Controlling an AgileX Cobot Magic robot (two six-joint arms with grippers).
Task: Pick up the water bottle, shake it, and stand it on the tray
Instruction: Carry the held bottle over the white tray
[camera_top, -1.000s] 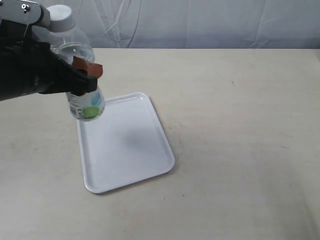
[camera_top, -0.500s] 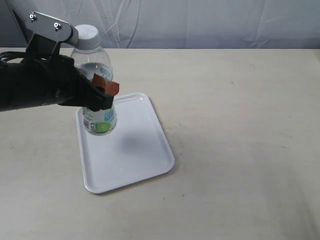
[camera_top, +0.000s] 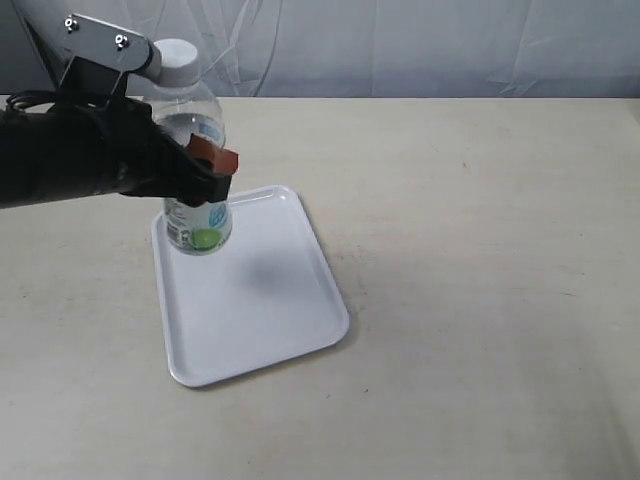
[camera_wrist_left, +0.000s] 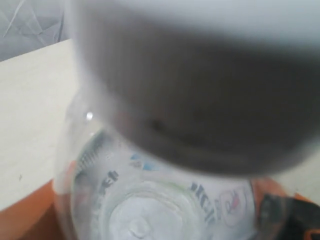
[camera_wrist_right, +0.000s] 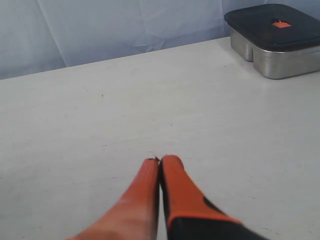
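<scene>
Water bottle (camera_top: 200, 225) cap-up in left jaws, over tray (camera_top: 260, 320) — right jaws closed

You are working in what looks like a robot test room, a kind of lab. You can see a big, plain, pale table (camera_top: 480, 250) with a wrinkled pale sheet (camera_top: 420, 45) hung up right behind it like a wall. A robot arm (camera_top: 70, 165) wrapped in black, with a bare metal bracket (camera_top: 100, 45) screwed on top, reaches over the table. The arm holds a small water bottle (camera_top: 200, 225), and a white tray (camera_top: 250, 320) lies on the table. The right wrist view shows a pale table and a hung sheet too. It also shows a shiny metal box (camera_wrist_right: 285, 65) with a dark lid, standing near the sheet.
</scene>
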